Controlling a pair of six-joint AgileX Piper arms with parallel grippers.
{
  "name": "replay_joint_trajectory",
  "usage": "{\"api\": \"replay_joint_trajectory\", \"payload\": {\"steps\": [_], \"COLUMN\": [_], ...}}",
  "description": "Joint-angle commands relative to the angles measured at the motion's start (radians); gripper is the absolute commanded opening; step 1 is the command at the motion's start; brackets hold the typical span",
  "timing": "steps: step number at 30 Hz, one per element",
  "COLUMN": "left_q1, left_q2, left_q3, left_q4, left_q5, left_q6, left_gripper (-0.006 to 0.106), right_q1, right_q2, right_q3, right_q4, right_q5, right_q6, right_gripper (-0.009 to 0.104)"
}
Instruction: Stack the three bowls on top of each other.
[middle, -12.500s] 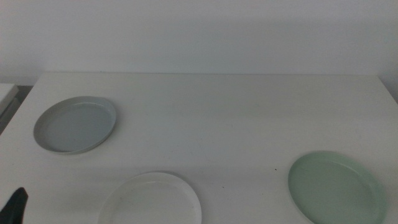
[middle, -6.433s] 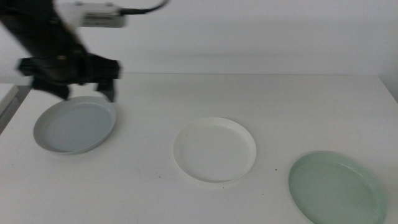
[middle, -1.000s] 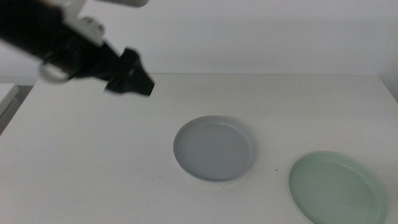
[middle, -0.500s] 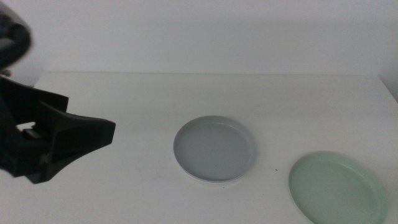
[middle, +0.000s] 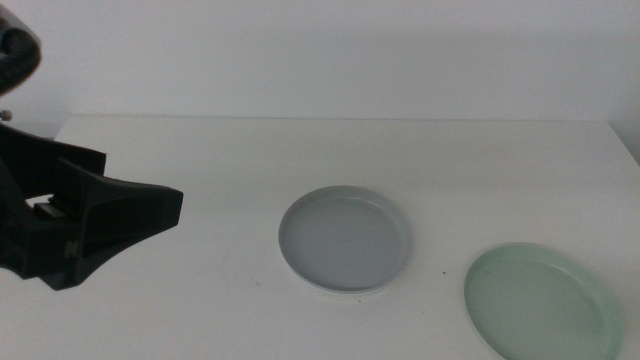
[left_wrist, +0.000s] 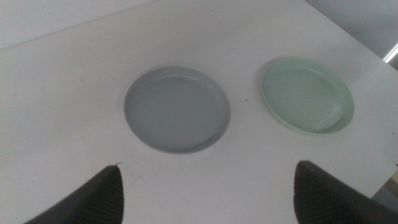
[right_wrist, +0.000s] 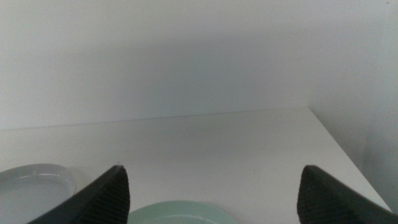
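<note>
The pale grey-blue bowl (middle: 345, 240) (left_wrist: 176, 110) lies at the table's middle. The white bowl is hidden under it. The mint green bowl (middle: 540, 302) (left_wrist: 307, 94) lies apart at the front right, with table showing between the two. My left gripper (middle: 150, 210) (left_wrist: 209, 167) hangs open and empty above the table's left side, well clear of both bowls. My right gripper (right_wrist: 212, 168) is open and empty, out of the middle view. Its wrist view shows the green bowl's rim (right_wrist: 180, 212) close below and the grey-blue bowl's edge (right_wrist: 34, 177) to one side.
The white table (middle: 300, 160) ends at a white wall behind. Its right edge (middle: 625, 150) runs close to the green bowl. The left arm's dark body (middle: 50, 225) fills the near left of the middle view.
Over the last second the left arm drew back from above the far left of the table toward the near left, open and empty. In the last half second it hardly moved. Both bowls stayed put.
</note>
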Motion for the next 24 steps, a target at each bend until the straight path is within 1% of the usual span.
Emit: {"api": "replay_joint_trajectory", "payload": {"steps": [1, 8, 10, 12, 16, 19, 21, 24], "left_q1": [-0.001, -0.001, -0.001, -0.001, -0.001, -0.001, -0.001, -0.001], "left_q2": [-0.003, -0.003, -0.003, -0.003, -0.003, -0.003, -0.003, -0.003], "left_q3": [0.0, 0.0, 0.0, 0.0, 0.0, 0.0, 0.0, 0.0], "left_q4": [-0.002, -0.002, -0.002, -0.002, -0.002, -0.002, -0.002, -0.002], "left_q5": [-0.017, -0.025, -0.025, -0.025, -0.025, -0.025, -0.025, -0.025], "left_q6": [-0.008, -0.008, -0.008, -0.008, -0.008, -0.008, -0.008, -0.008], "left_gripper": [0.094, 0.094, 0.094, 0.094, 0.094, 0.094, 0.094, 0.094], "right_q1": [-0.004, -0.004, -0.004, -0.004, -0.004, -0.004, -0.004, -0.004], "right_q2": [-0.004, -0.004, -0.004, -0.004, -0.004, 0.093, 0.182, 0.348], "right_q3": [0.003, 0.003, 0.003, 0.003, -0.021, -0.096, -0.173, -0.347], "right_q4": [-0.008, -0.008, -0.007, -0.009, 0.013, 0.013, 0.013, 0.013], "right_q5": [-0.012, -0.012, -0.063, -0.059, -0.008, -0.003, 0.036, 0.233], "right_q6": [-0.003, -0.003, -0.002, -0.002, 0.063, 0.129, 0.138, 0.138], "right_gripper": [0.08, 0.08, 0.08, 0.08, 0.08, 0.08, 0.08, 0.08]}}
